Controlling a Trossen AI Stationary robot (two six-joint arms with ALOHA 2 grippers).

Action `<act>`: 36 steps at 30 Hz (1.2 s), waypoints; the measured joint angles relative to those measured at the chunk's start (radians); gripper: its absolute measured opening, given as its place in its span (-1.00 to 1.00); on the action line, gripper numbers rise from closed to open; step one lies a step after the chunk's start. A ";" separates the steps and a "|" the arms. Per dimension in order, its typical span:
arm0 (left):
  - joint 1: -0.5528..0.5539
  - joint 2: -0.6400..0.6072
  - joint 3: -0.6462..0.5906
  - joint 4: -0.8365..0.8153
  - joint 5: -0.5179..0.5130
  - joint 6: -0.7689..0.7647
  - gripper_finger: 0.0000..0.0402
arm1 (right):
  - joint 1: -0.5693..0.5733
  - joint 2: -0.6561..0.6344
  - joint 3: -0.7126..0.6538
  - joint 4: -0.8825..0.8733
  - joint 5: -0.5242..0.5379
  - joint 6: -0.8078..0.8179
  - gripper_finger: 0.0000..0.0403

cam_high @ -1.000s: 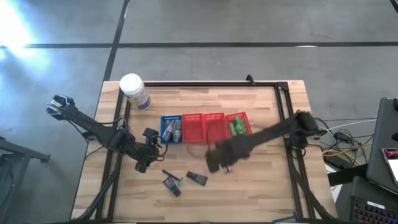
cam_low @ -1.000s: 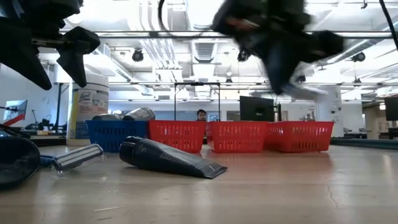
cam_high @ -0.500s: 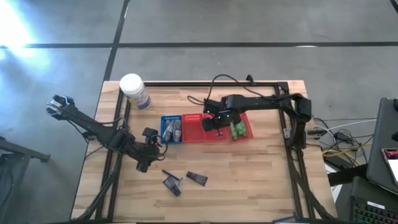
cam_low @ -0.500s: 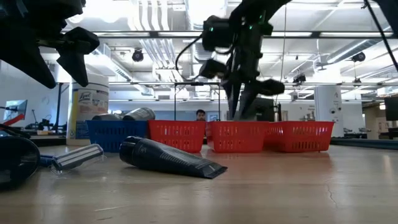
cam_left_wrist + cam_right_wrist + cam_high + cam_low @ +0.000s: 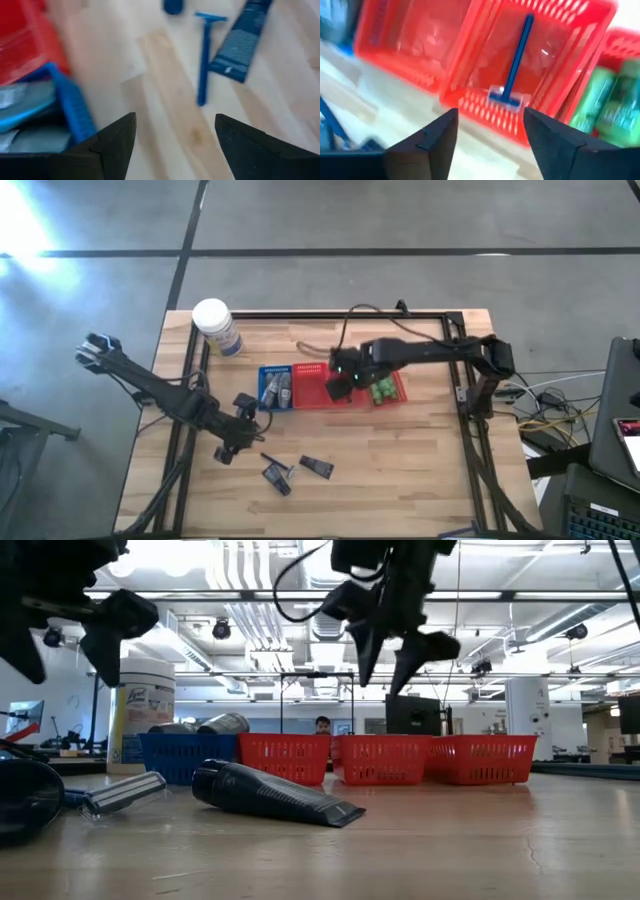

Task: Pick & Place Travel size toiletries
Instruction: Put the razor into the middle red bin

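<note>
Baskets (image 5: pixel 330 383) sat in a row at frame centre in the high view: one blue at left, three red to its right. Sorting by kind seemed the reason for the layout: grey tubes (image 5: pixel 277 389) lay in the blue basket, green bottles (image 5: pixel 382 385) in the rightmost red one.

Right gripper (image 5: pixel 343 376) hung over the middle red baskets, fingers spread and empty. Its wrist view showed a thin T-shaped razor (image 5: pixel 512 70), blue there, lying flat on the floor of a red basket, head toward the near wall. Judged freshly dropped, which would explain the open jaws above it.

Left gripper (image 5: pixel 232 443) hovered low over bare wood at lower left of the high view, jaws apart, nothing held. Likely lined up for the loose items: a second razor (image 5: pixel 204 55) and a flat dark packet (image 5: pixel 242 42) lay side by side ahead of its fingers. In the high view three items (image 5: pixel 295 471) remained on the table (image 5: pixel 420 470) at lower centre.

Low view showed a dark tapered packet (image 5: pixel 270 795) lying flat, blunt end left, and a grey ribbed piece (image 5: pixel 125 792) beside it.

White-lidded jar (image 5: pixel 216 326) stood at upper left, apart.
</note>
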 joint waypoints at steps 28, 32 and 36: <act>0.000 0.436 -0.021 0.293 0.163 0.073 -0.11 | 0.474 -0.011 -0.018 -0.102 0.182 0.727 0.09; 0.000 0.436 -0.022 0.316 0.159 0.048 -0.27 | 0.481 -0.010 -0.018 -0.101 0.191 0.749 0.06; 0.000 0.438 -0.022 0.346 0.156 0.047 -0.50 | 0.481 -0.010 -0.018 -0.098 0.197 0.752 0.02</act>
